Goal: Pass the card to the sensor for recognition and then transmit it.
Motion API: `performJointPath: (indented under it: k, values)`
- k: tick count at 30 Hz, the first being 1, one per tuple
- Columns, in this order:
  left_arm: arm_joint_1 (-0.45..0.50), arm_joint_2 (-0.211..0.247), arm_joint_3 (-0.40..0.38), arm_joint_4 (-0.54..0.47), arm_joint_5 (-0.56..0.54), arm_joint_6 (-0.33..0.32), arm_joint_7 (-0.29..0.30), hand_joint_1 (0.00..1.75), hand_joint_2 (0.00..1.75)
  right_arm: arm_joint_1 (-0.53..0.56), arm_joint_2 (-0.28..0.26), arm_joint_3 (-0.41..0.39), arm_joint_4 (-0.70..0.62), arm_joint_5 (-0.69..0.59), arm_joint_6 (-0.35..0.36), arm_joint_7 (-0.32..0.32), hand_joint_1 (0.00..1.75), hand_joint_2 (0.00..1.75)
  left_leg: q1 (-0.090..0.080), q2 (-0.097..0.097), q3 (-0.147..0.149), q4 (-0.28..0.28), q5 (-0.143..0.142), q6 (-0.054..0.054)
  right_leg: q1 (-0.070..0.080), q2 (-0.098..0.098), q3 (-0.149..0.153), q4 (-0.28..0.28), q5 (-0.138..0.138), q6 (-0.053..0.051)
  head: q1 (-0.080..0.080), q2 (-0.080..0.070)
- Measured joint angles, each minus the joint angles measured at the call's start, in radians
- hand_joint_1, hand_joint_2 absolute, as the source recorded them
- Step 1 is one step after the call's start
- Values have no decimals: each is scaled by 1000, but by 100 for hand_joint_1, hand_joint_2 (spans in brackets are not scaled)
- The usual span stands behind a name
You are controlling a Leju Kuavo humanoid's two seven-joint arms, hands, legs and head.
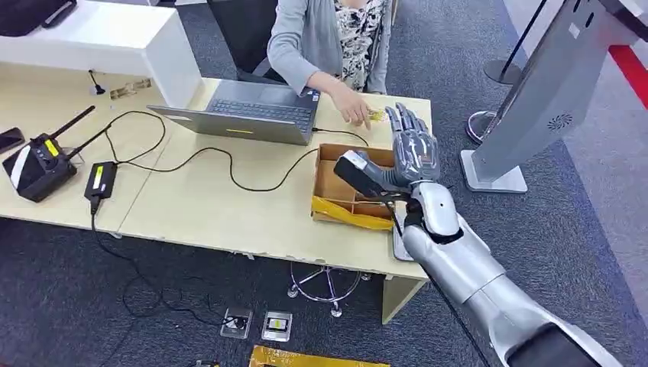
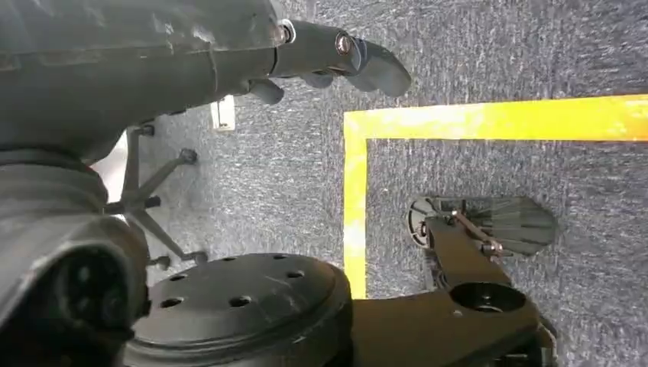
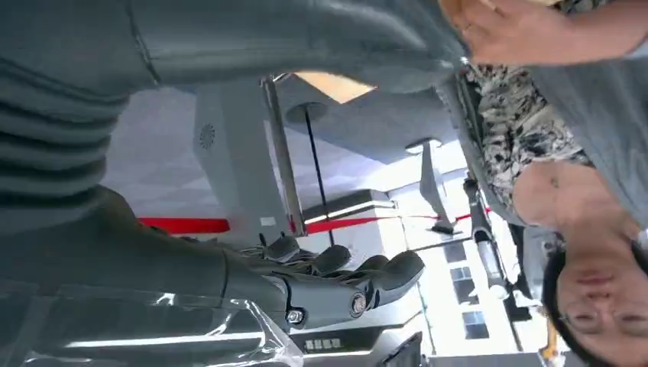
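Your right hand (image 1: 413,145) is raised over the far right end of the surface (image 1: 229,206), fingers spread and pointing away from you, with nothing held in them; the right wrist view shows the same fingers (image 3: 359,279) lying apart and bare. It hangs above the far edge of the open cardboard box (image 1: 348,195), which sits near the surface's right end with yellow tape along its near wall. Just beyond your hand, a person's hand (image 1: 353,105) rests on the surface, pressing down on a small yellowish card (image 1: 374,115) beside the laptop (image 1: 248,115); the card is apart from your fingers, close to their tips. To the right, off the surface, the grey sensor stand (image 1: 535,99) leans on its floor base. Your left hand (image 2: 336,57) hangs by your side over the carpet and a yellow floor line (image 2: 474,121), fingers extended with nothing in them.
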Motion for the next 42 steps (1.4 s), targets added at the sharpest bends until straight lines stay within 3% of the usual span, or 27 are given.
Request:
performJointPath:
  k: [4,9,10,19,27,31,36,42]
  values:
    - [14,0,0,0,9,-1,-29,0,0,60,-52,-6,-131,-41,-40,-7,0,0,0,0,0,0,0,0,0,0,0,0,0,0,0,0]
    - [21,0,0,0,21,1,-32,0,0,115,-99,-12,-268,-50,-40,18,0,0,0,0,0,0,0,0,0,0,0,0,0,0,0,0]
    - [21,0,1,0,26,2,-35,0,0,128,-105,-12,-296,-53,-37,30,0,175,0,0,0,0,0,0,0,0,0,0,0,0,-1,0]
    - [22,0,2,1,53,18,-7,0,0,306,-122,-1,-485,30,-55,151,0,175,0,0,0,0,-1,-1,1,0,0,0,-1,-1,0,0]
    - [22,0,3,1,64,36,4,0,0,408,-112,5,-520,141,-88,252,0,175,0,0,0,0,-1,-1,0,0,0,0,-1,-1,0,0]
    - [22,0,3,1,63,36,4,0,0,428,-96,4,-516,202,-41,308,0,175,1,0,0,0,-1,-1,1,0,0,0,-1,-1,0,0]
    - [22,-1,3,1,63,41,4,0,0,431,-79,4,-505,241,2,317,0,175,1,0,0,0,0,-1,1,0,0,0,-1,-1,0,0]
    - [22,-10,7,0,72,82,15,0,0,425,-40,6,-475,247,51,272,0,175,1,0,0,0,-1,-1,1,0,0,0,-1,-1,0,0]
